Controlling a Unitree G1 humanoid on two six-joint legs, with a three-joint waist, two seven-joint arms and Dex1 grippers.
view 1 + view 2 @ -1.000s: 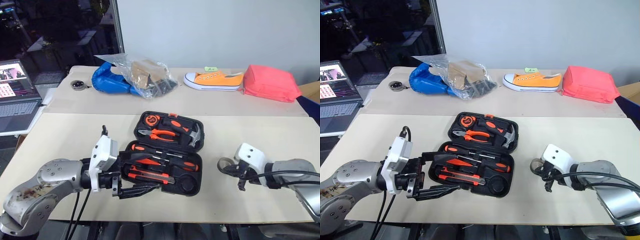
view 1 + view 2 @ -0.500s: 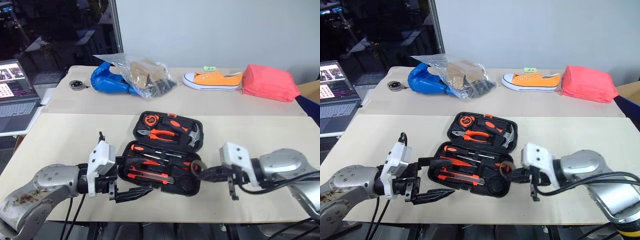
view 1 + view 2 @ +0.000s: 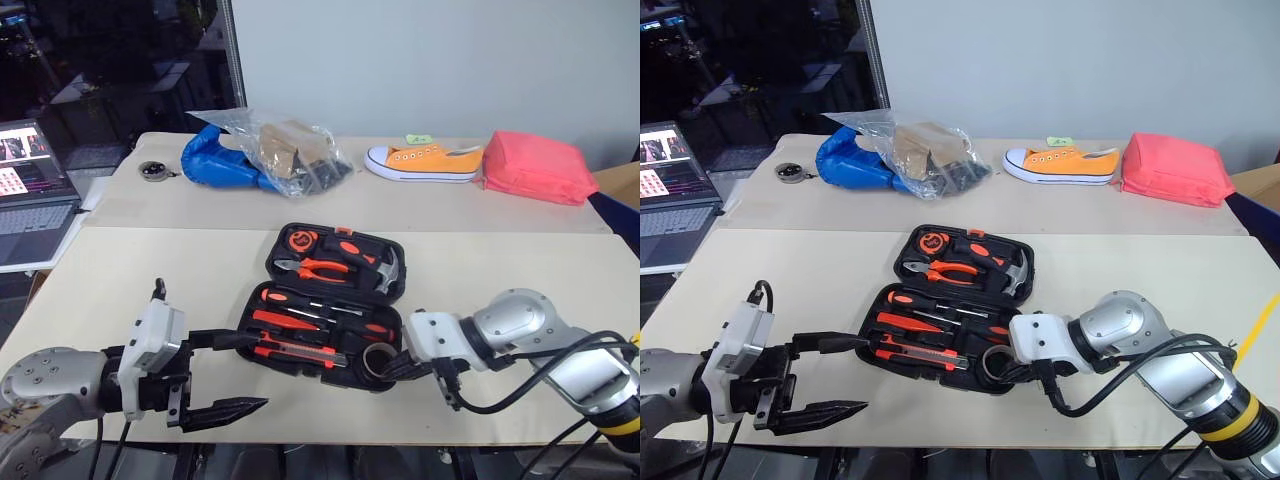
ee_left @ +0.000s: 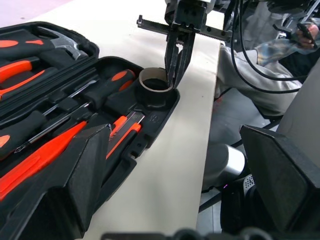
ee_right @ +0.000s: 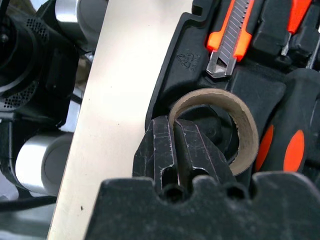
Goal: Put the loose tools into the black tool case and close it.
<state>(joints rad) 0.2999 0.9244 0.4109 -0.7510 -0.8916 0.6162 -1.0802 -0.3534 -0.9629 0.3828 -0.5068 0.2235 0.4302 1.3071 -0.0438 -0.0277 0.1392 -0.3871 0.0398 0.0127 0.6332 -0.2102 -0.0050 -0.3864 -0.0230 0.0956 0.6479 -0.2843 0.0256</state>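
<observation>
The right end effector (image 5: 175, 150) is clamped on the wall of the tape roll (image 5: 220, 125), over its slot in the tool case (image 3: 330, 330). Light and stiff-rimmed, it suits this wall pinch. The left end effector (image 3: 225, 375) hangs spread apart.

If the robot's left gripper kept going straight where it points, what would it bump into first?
Probably the black moulded plastic tool case: the left gripper, fingers wide open, points across the table at the case's near half. Depth is hard to judge, so its lower finger might slip past the front edge.
</observation>
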